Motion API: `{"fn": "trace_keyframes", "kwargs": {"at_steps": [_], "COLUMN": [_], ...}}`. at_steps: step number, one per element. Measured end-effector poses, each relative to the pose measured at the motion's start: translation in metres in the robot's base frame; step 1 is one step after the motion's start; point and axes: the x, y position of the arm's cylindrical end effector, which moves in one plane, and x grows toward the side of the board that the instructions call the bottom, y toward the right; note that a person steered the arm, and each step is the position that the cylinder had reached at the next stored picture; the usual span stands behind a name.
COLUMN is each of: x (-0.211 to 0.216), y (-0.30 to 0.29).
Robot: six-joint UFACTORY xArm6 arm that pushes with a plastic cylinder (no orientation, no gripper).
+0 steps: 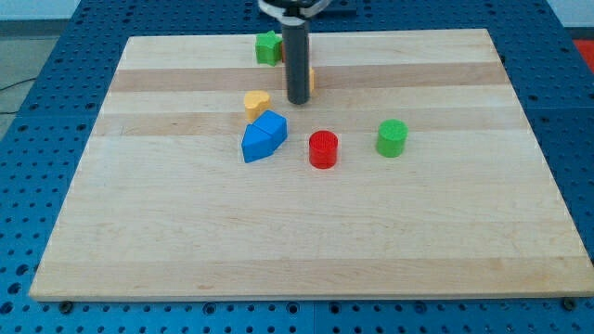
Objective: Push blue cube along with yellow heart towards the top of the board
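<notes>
The blue cube [273,126] sits a little above the board's middle. A second blue block [253,146], wedge-like, touches its lower left side. The yellow heart [256,101] lies just above the blue cube, close to it or touching. My tip [297,101] rests on the board to the right of the yellow heart and above-right of the blue cube, apart from both by a small gap.
A red cylinder [323,148] stands right of the blue blocks, and a green cylinder [393,137] further right. A green block [268,47] sits near the top edge. An orange block [311,80] is mostly hidden behind the rod. The wooden board [445,232] lies on a blue perforated table.
</notes>
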Motion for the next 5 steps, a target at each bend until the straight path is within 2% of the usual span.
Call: {"fn": "trace_keyframes", "kwargs": {"at_steps": [1,2,3,4,5], "x": [-0.005,-0.031,-0.021,0.035,0.091], "y": [0.016,-0.008,-0.001,0.011,-0.013]}}
